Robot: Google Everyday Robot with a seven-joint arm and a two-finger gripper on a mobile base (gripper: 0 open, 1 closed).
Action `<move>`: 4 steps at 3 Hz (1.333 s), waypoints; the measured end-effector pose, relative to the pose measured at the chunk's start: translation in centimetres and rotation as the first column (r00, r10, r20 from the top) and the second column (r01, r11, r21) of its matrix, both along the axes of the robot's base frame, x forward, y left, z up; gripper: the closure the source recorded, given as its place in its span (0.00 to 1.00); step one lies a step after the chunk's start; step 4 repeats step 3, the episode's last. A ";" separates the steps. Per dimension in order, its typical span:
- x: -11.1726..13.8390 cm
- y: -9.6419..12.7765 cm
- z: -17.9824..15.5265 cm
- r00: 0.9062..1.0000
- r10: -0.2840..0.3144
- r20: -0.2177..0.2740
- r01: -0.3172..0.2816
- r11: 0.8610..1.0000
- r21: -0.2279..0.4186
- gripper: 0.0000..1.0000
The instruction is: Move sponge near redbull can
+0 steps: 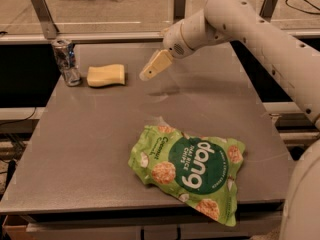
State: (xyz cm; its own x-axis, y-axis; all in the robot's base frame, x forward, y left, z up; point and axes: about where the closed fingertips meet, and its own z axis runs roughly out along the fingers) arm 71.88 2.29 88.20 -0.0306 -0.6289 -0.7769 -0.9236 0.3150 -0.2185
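Observation:
The pale yellow sponge (106,75) lies flat on the grey table (90,144) at the back left. The dented silver and blue redbull can (66,61) stands upright just left of it, a small gap between them. My gripper (148,72) hangs above the table to the right of the sponge, pointing down and left toward it. It is clear of the sponge and holds nothing. My white arm (240,19) reaches in from the right.
A green "dang" chips bag (187,171) lies on the front right of the table. Metal posts (44,14) stand along the back rail behind the can. The table's front edge runs along the bottom.

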 end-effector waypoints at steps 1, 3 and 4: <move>1.6 -8.0 3.0 0.987 -0.139 0.084 0.137 0.990 0.026 0.00; 2.1 -17.4 6.6 0.930 -0.317 0.188 0.302 0.948 0.105 0.00; 2.1 -17.4 6.6 0.930 -0.317 0.188 0.302 0.948 0.105 0.00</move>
